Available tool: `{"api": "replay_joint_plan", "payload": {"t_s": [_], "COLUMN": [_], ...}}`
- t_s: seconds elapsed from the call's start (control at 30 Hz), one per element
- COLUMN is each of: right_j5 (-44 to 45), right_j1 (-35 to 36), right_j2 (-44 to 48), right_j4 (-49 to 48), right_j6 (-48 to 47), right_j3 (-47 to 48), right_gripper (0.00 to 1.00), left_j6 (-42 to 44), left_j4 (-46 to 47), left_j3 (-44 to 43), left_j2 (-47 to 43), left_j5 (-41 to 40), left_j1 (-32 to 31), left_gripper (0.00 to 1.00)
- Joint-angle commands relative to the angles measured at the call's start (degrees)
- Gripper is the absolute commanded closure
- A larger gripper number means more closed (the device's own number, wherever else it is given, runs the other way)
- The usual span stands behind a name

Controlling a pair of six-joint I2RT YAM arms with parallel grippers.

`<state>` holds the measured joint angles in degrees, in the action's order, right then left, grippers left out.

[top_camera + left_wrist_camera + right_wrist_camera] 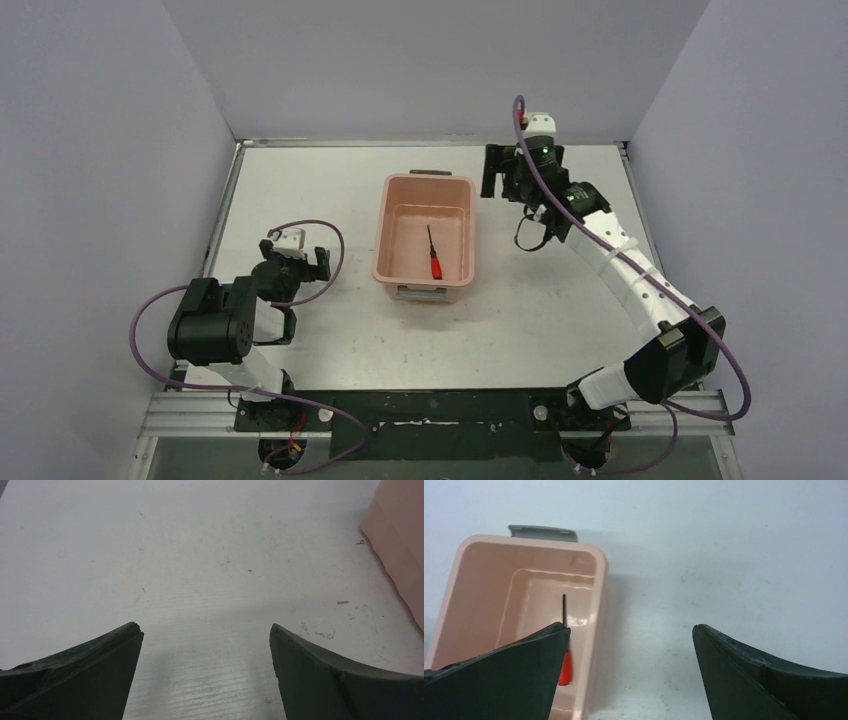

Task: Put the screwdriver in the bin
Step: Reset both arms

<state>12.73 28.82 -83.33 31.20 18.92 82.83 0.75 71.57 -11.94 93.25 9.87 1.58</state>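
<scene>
Inside the bin point(384, 236), flat on the floor and roughly mid-way along it: the screwdriver point(432, 254), red handle toward the near short end, thin black shaft pointing to the far end. Smooth salmon-pink plastic for the tub, rectangular with rounded corners, glossy on the inner floor, with a shallow step running round the inner wall. At the far short end a dark grey handle point(430, 172) jutting out, at the near one another grey one point(424, 292). All of it near the middle of a matt white table point(300, 180), lightly scuffed and speckled. Low over that surface, well to the left of the tub, the left gripper point(297, 262), spread wide and holding nothing. From the left wrist, only bare tabletop between two dark, wedge-shaped, rubbery fingers point(90, 675), plus a slice of pink outer wall at the right edge, the tub's inside out of that view. Raised just right of the tub's far right corner, the right gripper point(503, 172), likewise parted wide and empty. From the right wrist, a look down into the tub on the left: shaft plain against the shiny floor, red handle partly hidden behind the left-hand finger, grey handle showing beyond the far rim, open table between the fingertips. Only in the top view: the whole tool at once, both arms, looping purple cables point(640, 262), and pale lavender walls point(100, 150) closing the left, far and right sides.
</scene>
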Motion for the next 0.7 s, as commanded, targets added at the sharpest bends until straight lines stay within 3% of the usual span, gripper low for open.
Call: {"api": "replay_joint_plan", "payload": {"t_s": [0.0,0.37,0.67], "right_j5": [-8.4,-20.8,-21.8], "right_j1": [-9.2,-28.1,-32.0], "right_j2": [4.5,8.0,7.6], "right_j4": [-2.0,-3.0,-4.6], "right_j6": [-2.6,-6.8,-10.7], "right_j3": [-2.6,-6.6,-7.7], "right_gripper": [0.00,0.00,0.00], "left_j6": [0.2,0.1,0.2], "left_j4": [2.4,2.4,2.4], "left_j3": [-0.7,-0.8,-0.7], "left_j2": [-0.5,-0.5,-0.5], "left_j5": [0.3,0.3,0.3], "left_j1": [0.0,-0.1,-0.1], "left_gripper": [0.03,0.03,0.03]}}
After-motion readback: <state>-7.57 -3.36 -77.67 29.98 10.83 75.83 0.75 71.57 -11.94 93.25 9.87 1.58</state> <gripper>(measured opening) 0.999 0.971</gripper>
